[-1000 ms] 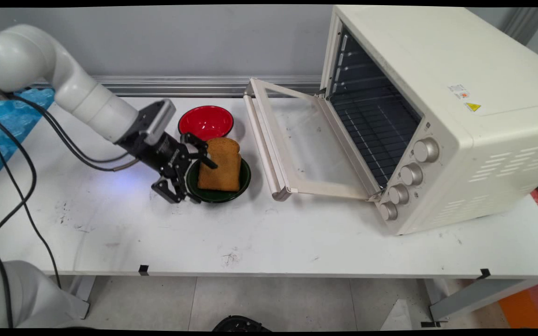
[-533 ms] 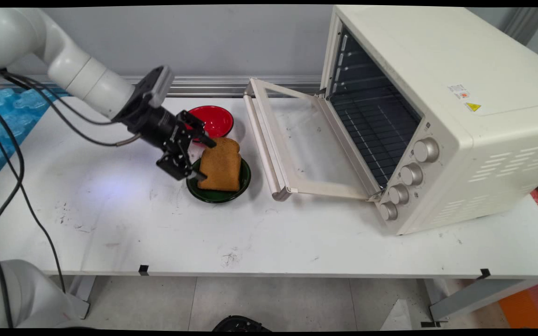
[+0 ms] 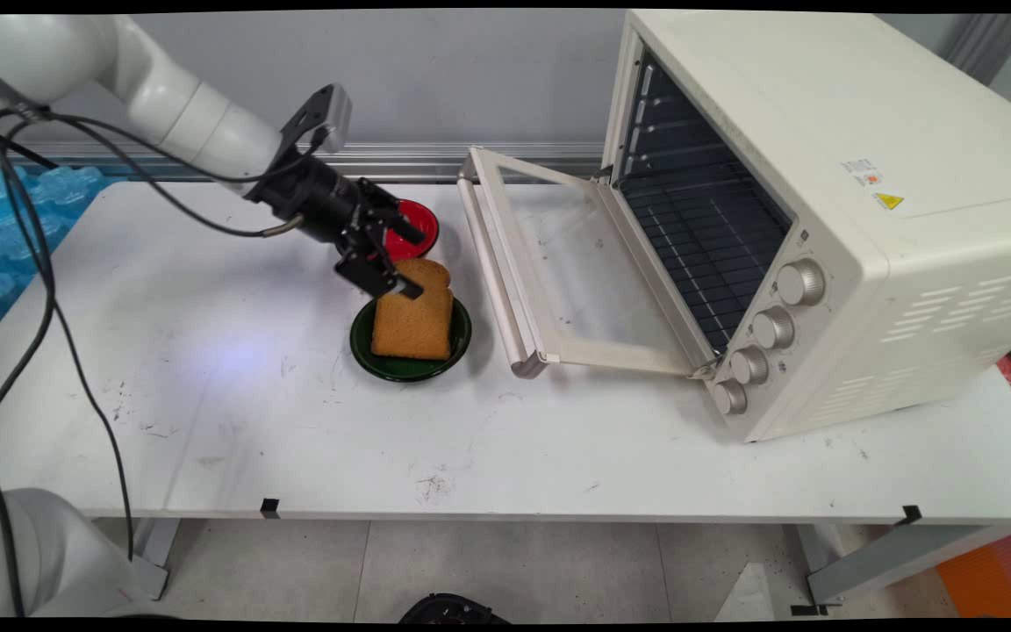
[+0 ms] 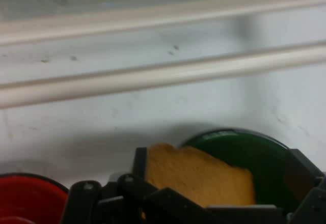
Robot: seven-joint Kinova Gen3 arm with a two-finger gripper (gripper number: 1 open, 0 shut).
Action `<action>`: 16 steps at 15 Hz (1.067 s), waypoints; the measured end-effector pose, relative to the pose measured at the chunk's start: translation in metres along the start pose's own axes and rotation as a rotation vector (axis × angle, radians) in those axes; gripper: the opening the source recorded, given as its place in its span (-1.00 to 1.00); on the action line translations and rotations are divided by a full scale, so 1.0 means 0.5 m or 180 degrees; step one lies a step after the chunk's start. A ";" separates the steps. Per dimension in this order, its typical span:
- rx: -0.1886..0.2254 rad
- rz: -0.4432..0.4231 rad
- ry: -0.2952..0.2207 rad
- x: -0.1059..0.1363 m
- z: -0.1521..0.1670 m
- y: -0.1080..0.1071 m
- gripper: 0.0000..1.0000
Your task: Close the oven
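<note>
Stretching bare across the near side, the white table (image 3: 312, 439) leaves wide room in front of the green plate (image 3: 453, 344). A slice of toast (image 3: 413, 320) leans on that plate, its top raised toward the back. The gripper (image 3: 409, 262) hovers at the toast's upper left corner, fingers spread, one finger (image 3: 407, 290) at the crust edge. Behind it sits a red bowl (image 3: 422, 226), just beside the plate. To the right, the toaster oven (image 3: 821, 219) stands with its door (image 3: 558, 272) dropped open, the handle edge near the plate.
</note>
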 end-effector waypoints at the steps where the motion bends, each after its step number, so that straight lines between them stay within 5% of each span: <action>1: 0.0020 -0.0044 0.0011 0.004 0.009 -0.006 1.00; 2: 0.0036 -0.0084 0.0023 0.008 0.018 -0.011 1.00; 3: 0.0053 -0.0132 0.0038 0.014 0.031 -0.018 -1.00; 16: 0.0115 -0.0211 -0.0050 0.028 0.154 -0.051 -1.00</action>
